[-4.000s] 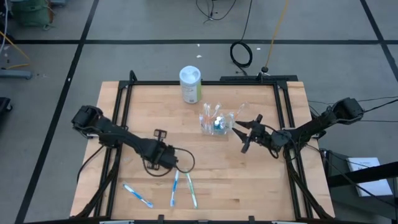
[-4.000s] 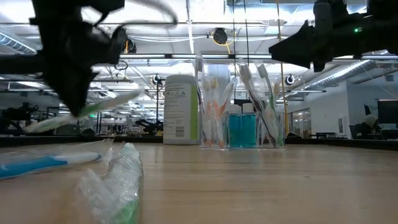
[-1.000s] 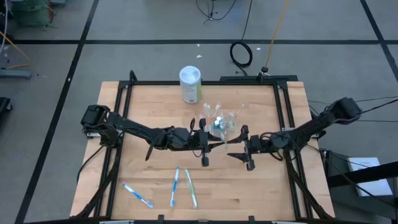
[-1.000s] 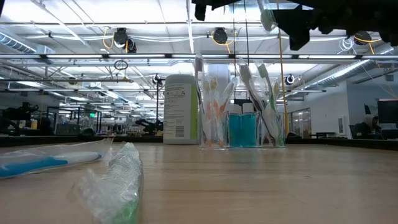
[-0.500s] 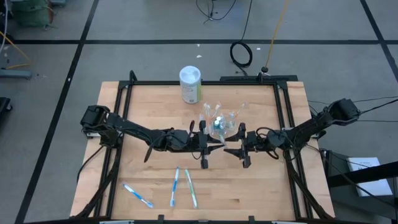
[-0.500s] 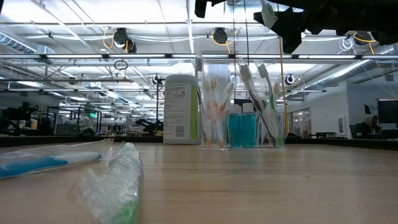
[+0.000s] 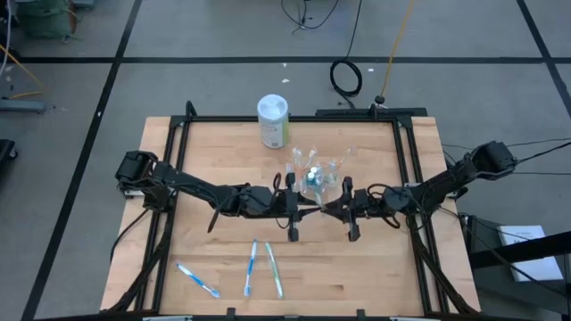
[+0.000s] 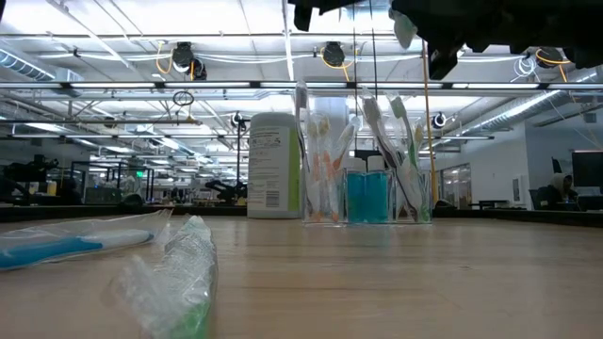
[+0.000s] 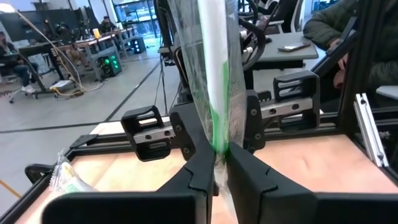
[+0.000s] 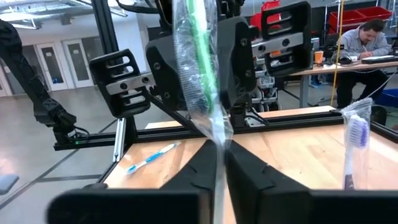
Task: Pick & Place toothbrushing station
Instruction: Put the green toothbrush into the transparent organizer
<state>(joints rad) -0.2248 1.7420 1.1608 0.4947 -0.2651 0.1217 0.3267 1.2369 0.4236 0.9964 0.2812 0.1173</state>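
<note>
A green-and-white toothbrush in a clear wrapper (image 7: pixel 318 207) hangs in the air between my two grippers, just near of the toothbrushing station (image 7: pixel 312 176), a clear cup of brushes standing on the table. My left gripper (image 7: pixel 293 205) is shut on its lower end and my right gripper (image 7: pixel 344 208) on the same end. In the low view both grippers are dark shapes at the top edge, above the station (image 8: pixel 367 169), with a brush end (image 8: pixel 405 28) showing between them. My left gripper pinches the wrapped toothbrush's end (image 9: pixel 219 158) between its two fingers, level, from the table's left, fingers across the brush. The brush is lifted clear of the table. My right gripper pinches the same lower end between its two fingers, level, from the table's right, across the brush. The green brush (image 10: pixel 200 56) rises from the fingertips of both grippers.
A white-lidded, green-labelled canister (image 7: pixel 273 120) stands far-left of the station. Three wrapped toothbrushes (image 7: pixel 198 279), (image 7: pixel 251 267), (image 7: pixel 275 272) lie near the table's near edge. Black frame rails (image 7: pixel 294 118) border the tabletop.
My right gripper has moved a little toward the table's left, up to the toothbrush held by my left gripper, and has shut on the same end. My left gripper has kept its hold and place.
</note>
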